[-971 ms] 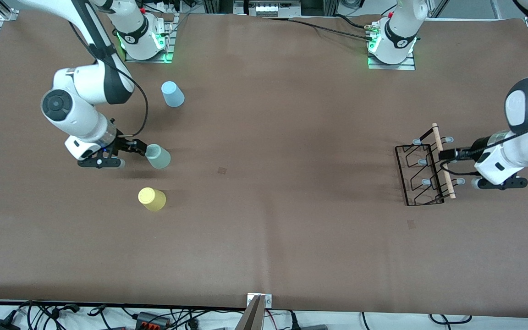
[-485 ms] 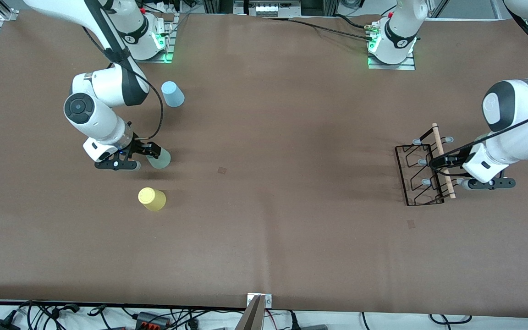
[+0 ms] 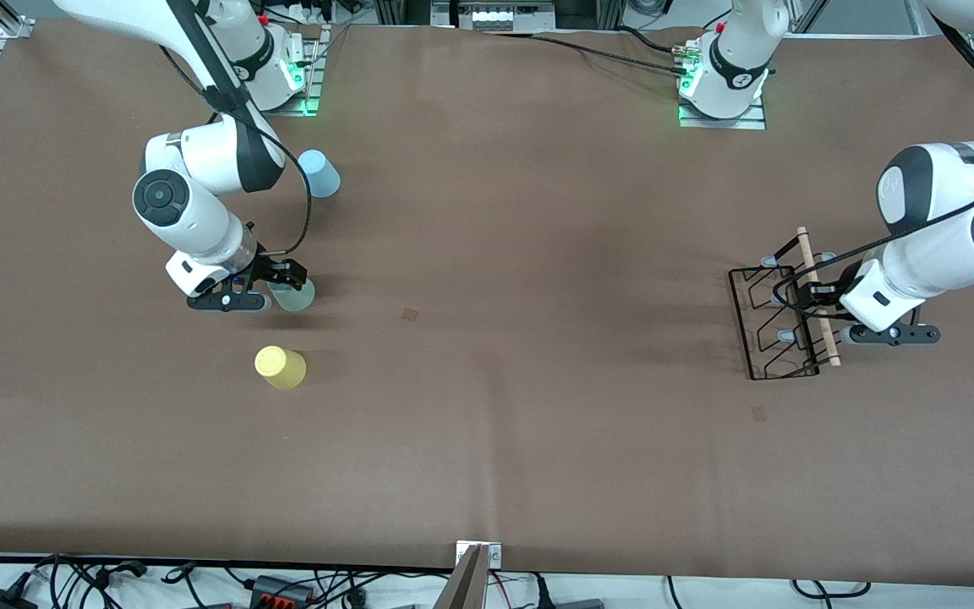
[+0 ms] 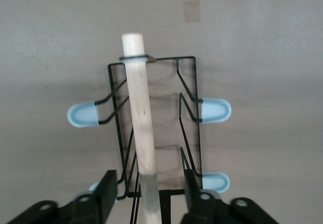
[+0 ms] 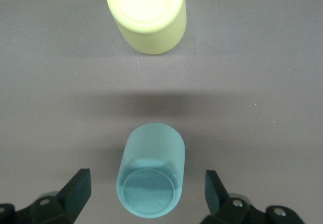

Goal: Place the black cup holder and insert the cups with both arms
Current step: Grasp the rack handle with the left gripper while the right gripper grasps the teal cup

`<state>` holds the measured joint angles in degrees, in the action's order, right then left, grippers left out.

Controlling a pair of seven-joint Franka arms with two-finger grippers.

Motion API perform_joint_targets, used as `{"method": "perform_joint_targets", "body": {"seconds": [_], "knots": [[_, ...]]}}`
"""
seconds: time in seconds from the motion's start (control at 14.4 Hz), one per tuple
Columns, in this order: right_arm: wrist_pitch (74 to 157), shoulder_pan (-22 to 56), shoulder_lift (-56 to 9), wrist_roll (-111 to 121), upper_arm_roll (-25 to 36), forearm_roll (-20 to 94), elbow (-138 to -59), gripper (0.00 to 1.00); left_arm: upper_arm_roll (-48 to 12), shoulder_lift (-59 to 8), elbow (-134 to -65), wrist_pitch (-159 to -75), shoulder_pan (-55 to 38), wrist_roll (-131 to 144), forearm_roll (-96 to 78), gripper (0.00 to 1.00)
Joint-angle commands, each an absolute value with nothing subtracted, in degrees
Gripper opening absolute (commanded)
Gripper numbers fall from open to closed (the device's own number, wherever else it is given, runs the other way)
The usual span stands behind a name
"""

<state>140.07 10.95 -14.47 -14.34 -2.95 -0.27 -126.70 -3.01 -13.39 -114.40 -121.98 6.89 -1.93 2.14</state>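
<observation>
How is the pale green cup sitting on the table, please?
Upside down: the green cup shows its closed base, between the right pincer's open fingers.

yellow cup [image 3: 281, 367] near green cup [image 3: 293, 295]

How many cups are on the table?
3. The blue cup is nearest the right arm's base, the green cup sits between the open right gripper fingers, and the yellow cup is nearest the camera.

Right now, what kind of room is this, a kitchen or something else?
Probably a robot lab, not a kitchen. Two arms are bolted to a brown-covered table, the right gripper over a green cup, the left gripper at a wire cup holder; cables line the edge.
</observation>
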Motion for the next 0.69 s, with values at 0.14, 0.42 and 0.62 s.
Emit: {"method": "perform_joint_targets", "body": {"seconds": [0.14,0.42,0.62], "knots": [[140.1,12.0,-14.7,-15.3,-2.6,-0.3,-128.0,1.0,-3.3,-9.7,-118.6,-123.0,7.1,-3.1,2.9,0.44],[140.1,12.7,-15.0,-15.4,-2.6,-0.3,-128.1,1.0,-3.3,-9.8,-119.0,-123.0,7.0,-3.1,2.9,0.4],[140.6,12.6,-15.9,-15.4,-2.6,-0.3,-128.0,1.0,-3.3,-9.9,-119.0,-123.0,7.0,-3.1,2.9,0.31]]}}
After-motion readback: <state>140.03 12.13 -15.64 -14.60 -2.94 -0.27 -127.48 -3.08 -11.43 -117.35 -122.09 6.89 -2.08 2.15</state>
